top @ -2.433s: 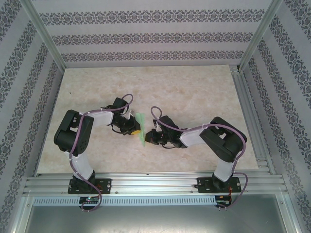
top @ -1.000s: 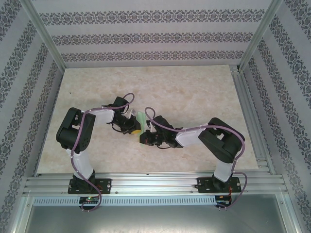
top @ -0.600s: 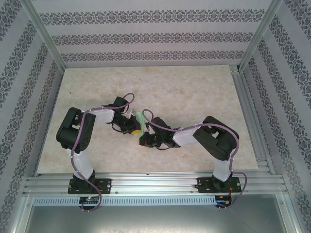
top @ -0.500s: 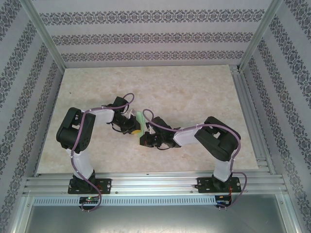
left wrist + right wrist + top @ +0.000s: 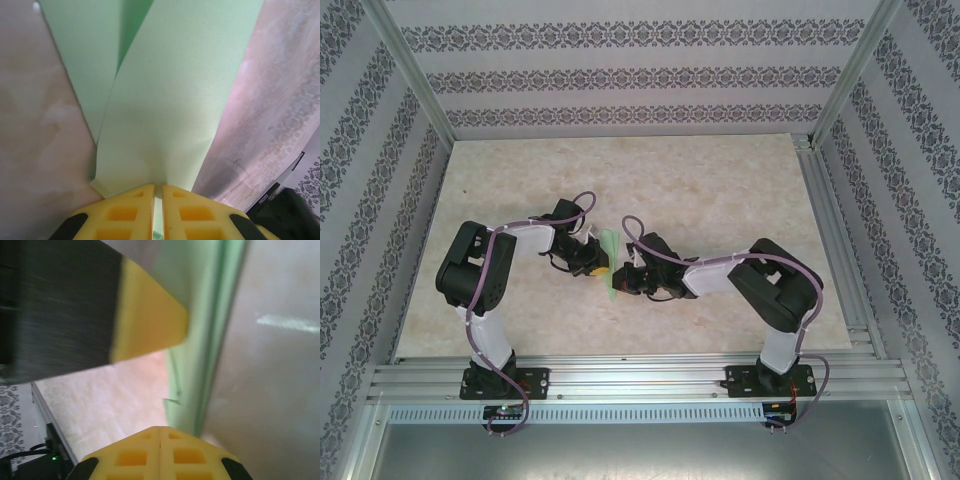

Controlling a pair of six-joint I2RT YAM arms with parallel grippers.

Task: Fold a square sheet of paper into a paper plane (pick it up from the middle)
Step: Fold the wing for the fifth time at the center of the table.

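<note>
Clamping folded paper [image 5: 170, 100] w/ L gripper [image 5: 158, 200] — prob. steadying it so R gripper [image 5: 159, 442], clenched empty, can press crease.

— What colour is the paper plane [image 5: 165, 100]?
— Plain light green, matte, darker where the fold is shadowed.
— And the table [image 5: 720, 180]?
— Marbled beige and cream. The walls [image 5: 620, 75] are white with dark floral bands.
— The left arm [image 5: 470, 275] and right arm [image 5: 780, 290]?
— Black and white, purple cables [image 5: 470, 330], yellow fingers [image 5: 125, 212]
</note>
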